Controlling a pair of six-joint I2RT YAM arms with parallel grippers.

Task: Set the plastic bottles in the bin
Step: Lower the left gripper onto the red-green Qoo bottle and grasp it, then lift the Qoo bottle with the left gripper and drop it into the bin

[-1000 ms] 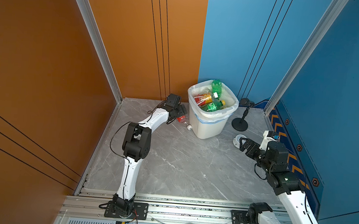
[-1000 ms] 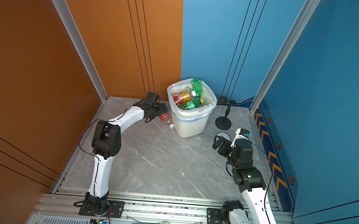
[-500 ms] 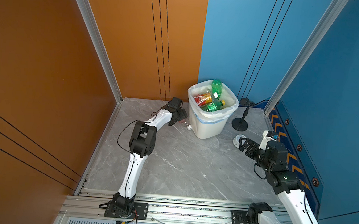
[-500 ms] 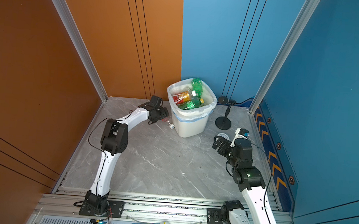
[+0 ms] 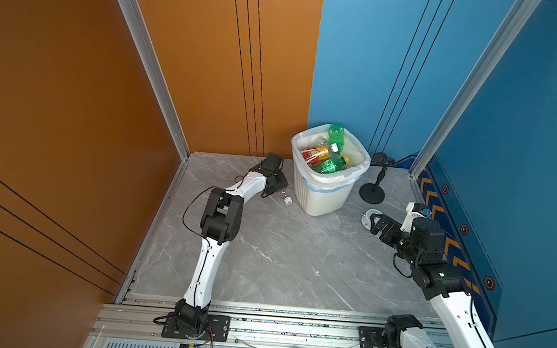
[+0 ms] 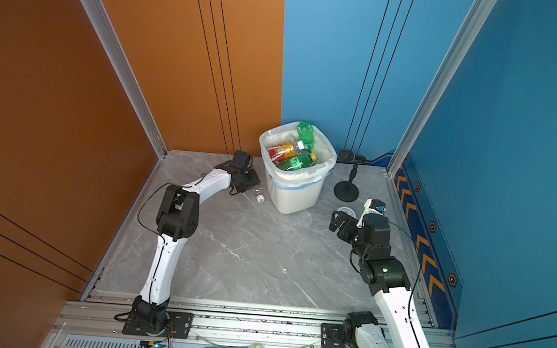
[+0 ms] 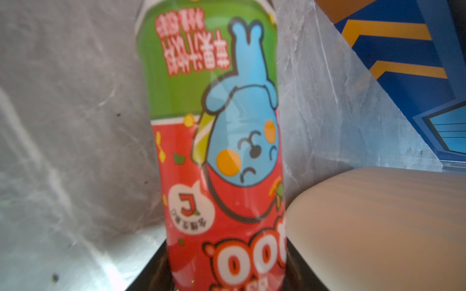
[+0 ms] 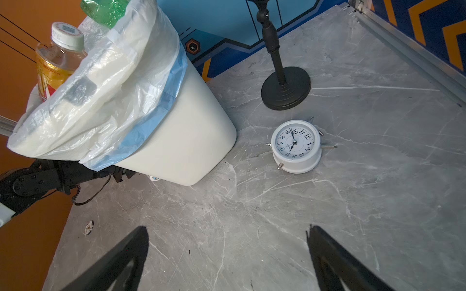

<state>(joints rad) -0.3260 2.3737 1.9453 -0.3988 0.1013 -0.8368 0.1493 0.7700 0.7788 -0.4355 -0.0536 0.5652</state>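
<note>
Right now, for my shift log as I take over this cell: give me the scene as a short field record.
left gripper: closing on red-labelled bottle, lying on table beside bin
right gripper: open, empty, above bare table
bin: upright, several bottles inside
bottles outside bin: one seen
other items: alarm clock, microphone stand

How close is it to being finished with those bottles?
Nearly done, it seems. Done: several bottles already fill the bin to its rim. In hand: the left gripper has its jaws closing on a red-and-green-labelled bottle lying on the table beside the bin, not yet lifted. The right gripper is open and empty. Left: lift that bottle and drop it in; no other loose bottle shows.
</note>
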